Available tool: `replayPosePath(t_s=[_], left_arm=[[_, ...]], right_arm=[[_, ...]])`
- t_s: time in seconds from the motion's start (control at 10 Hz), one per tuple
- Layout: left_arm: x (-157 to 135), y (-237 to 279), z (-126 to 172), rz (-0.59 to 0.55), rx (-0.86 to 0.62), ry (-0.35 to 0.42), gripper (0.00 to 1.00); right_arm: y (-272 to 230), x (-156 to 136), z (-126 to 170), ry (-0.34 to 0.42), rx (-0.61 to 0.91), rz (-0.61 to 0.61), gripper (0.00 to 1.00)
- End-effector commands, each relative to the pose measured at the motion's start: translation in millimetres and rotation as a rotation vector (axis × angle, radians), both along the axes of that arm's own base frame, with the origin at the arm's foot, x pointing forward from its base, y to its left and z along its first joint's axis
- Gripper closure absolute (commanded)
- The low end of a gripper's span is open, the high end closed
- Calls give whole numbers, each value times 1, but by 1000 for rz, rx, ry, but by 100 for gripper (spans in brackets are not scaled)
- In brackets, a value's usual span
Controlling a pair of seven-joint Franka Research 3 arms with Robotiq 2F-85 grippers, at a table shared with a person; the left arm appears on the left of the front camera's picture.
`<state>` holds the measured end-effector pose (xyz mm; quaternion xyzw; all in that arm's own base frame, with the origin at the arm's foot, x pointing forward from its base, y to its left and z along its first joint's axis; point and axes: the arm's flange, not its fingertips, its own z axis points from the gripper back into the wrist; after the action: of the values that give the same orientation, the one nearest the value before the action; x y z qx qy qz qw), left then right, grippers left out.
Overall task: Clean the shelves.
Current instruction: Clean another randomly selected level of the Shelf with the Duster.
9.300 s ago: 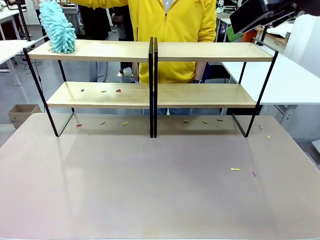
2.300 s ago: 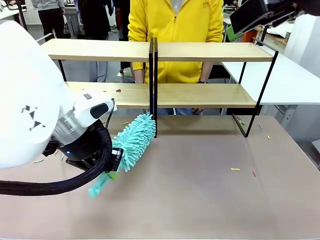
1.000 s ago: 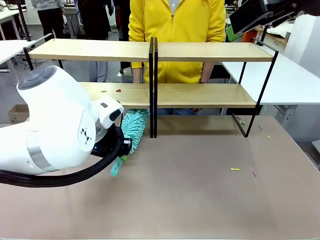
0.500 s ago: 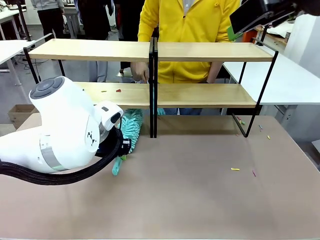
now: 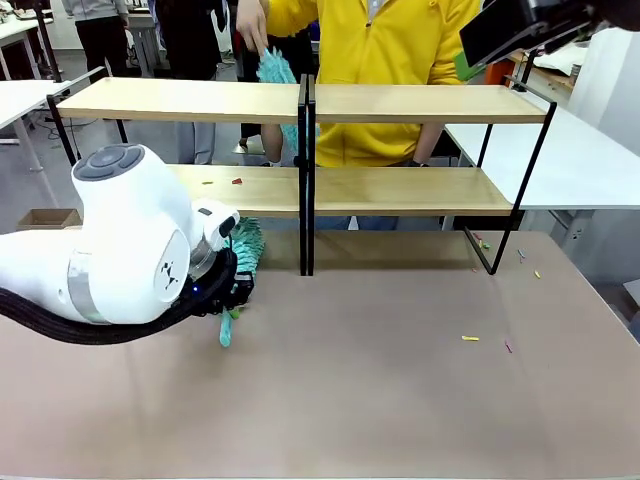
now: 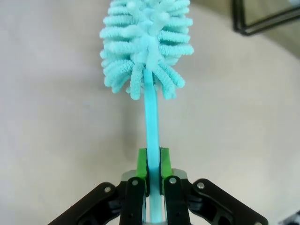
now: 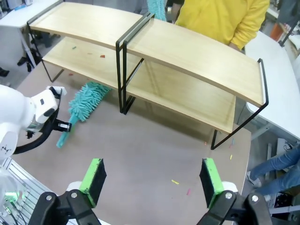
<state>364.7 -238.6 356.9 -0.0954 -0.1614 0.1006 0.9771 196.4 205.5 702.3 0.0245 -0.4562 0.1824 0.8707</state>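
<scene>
In the front view, my left arm (image 5: 130,250) sits low at the left of the counter (image 5: 350,400). It holds the duster (image 5: 245,247) with its teal head under the lower left board of the shelves (image 5: 400,103), near the middle posts. Across the counter, a person's hand (image 5: 250,22) holds a second duster (image 5: 275,70) up behind the top boards. Both top boards look bare, and so does the lower right one. A few scraps (image 5: 237,181) lie on the lower left board, and loose bits (image 5: 470,338) are scattered on the counter toward the right. I judge the cleaning partly done: the lower left board needs a sweep, and the bits on the counter are left to gather.

In the left wrist view, my left gripper (image 6: 153,171) is clenched on the duster's thin handle, with a green pad on each side. The fluffy head points away over bare counter, toward a black frame foot (image 6: 262,18). I cannot tell whether the head touches the surface.

In the right wrist view, my right gripper (image 7: 151,182) hangs high over the counter, released, its pads wide apart with nothing between them. Below it, the duster's head lies just beside the front of the lower left board, where the scraps show.

I can read no brand, label or writing anywhere.
</scene>
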Motion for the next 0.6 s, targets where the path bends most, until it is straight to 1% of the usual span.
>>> replayPosePath(t_s=[0.0,0.2,0.3,0.4,0.5], left_arm=[[6,-4,7,174,23,68,88],[9,3,9,294,11,44,88],[10,7,11,350,15,57,88],[10,10,11,380,30,91,88],[9,13,14,423,49,89,88]], right_arm=[[-2,0,0,4,6,2,0],[-2,0,0,4,6,2,0],[-2,0,0,4,6,2,0],[-2,0,0,4,6,2,0],[-2,0,0,4,6,2,0]])
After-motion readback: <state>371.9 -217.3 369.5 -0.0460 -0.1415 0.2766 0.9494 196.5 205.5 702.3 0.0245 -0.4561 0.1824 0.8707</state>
